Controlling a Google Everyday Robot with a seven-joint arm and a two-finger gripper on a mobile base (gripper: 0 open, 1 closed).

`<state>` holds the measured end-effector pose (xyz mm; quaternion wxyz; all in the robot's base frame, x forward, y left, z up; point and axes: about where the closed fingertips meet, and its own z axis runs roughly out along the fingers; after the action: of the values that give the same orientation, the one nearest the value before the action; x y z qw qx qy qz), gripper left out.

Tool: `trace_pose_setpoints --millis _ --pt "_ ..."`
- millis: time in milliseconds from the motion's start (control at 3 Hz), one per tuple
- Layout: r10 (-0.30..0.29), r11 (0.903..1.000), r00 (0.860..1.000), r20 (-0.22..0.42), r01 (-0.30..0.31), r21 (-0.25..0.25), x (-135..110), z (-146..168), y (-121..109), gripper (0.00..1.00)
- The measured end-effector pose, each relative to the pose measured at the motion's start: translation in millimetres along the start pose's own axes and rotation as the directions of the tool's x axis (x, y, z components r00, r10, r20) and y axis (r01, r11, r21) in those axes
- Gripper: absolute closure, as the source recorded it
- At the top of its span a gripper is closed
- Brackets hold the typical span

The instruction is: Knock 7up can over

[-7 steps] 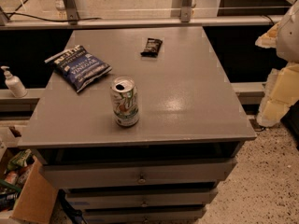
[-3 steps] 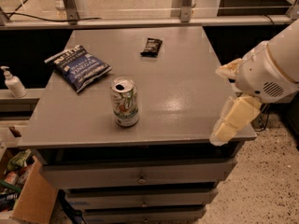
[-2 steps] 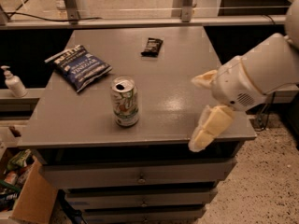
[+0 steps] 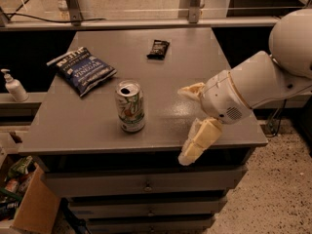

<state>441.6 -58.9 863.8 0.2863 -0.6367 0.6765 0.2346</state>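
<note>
7up can point(image 4: 130, 106) stands upright; pincer point(image 4: 184, 124) beside it, spread wide, holding nothing.

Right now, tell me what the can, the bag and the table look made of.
The can: likely aluminium, shiny silver top with a drinking hole. The bag: probably plastic film, glossy blue, crinkled. The table: grey, smooth, faintly reflective; painted metal or laminate. The gripper, open, hangs apart from the can, at the table's front edge.

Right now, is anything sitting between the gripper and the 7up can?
Nothing visible. The gripper, open near the table front edge, faces the upright 7up can across bare tabletop; the chip bag and snack bar lie farther back.
</note>
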Motion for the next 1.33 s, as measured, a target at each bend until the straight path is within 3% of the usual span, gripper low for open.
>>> trace_pose_setpoints --millis 333,667,1333 --pt "-0.006 0.9999 0.996 0.093 0.005 0.015 -1 13 -7 0.0" --pt "-0.055 0.9983 0.979 0.198 0.051 0.027 -15 33 -27 0.0" --pt "-0.076 0.9969 0.929 0.363 0.077 0.01 -53 71 -57 0.0"
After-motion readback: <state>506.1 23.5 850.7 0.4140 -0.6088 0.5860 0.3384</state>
